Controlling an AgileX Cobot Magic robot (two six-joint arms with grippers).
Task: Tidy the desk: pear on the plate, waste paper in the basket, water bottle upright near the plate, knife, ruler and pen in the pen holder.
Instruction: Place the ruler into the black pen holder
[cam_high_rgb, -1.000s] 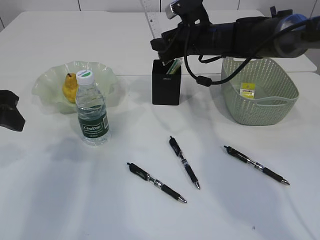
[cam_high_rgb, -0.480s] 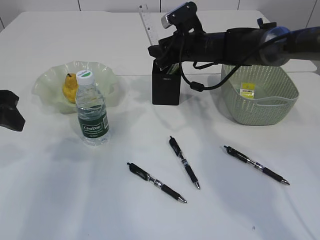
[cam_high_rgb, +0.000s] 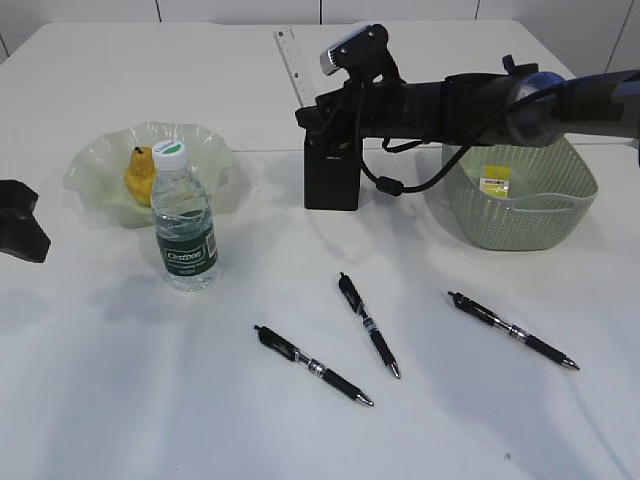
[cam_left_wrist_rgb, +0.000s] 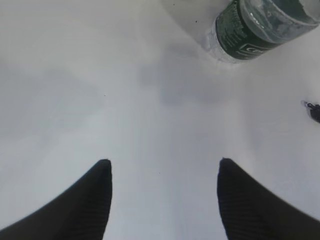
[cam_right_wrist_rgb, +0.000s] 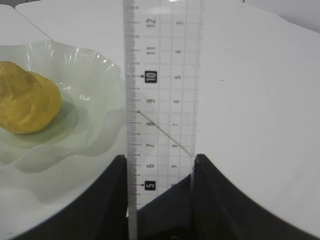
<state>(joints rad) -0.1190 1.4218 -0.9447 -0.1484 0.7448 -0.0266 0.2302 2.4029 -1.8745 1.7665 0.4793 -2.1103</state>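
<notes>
A: What is hidden or cut off?

B: The lower end of the ruler (cam_right_wrist_rgb: 162, 85) sits behind the right gripper (cam_high_rgb: 318, 112) and inside the pen holder (cam_high_rgb: 333, 178); how deep it reaches cannot be told. The left gripper (cam_left_wrist_rgb: 162, 172) shows only as a dark shape at the exterior view's left edge. The water bottle (cam_left_wrist_rgb: 260, 27) is cropped in the left wrist view.

A: Finger state?

B: Right fingers (cam_right_wrist_rgb: 112, 190) are clamped on the ruler's two edges. Left fingers (cam_left_wrist_rgb: 95, 195) stand wide apart over bare table (cam_left_wrist_rgb: 75, 90), holding nothing.

A: Ruler appearance and position?

B: Clear plastic, printed scale, upright and leaning slightly, projecting above the pen holder.

A: Other task items?

B: The pear (cam_high_rgb: 139, 172) lies on the plate (cam_high_rgb: 205, 150); the bottle stands upright just beside it. Three pens (cam_high_rgb: 368, 325) lie on the table. The basket (cam_high_rgb: 518, 180) is right of the holder.
</notes>
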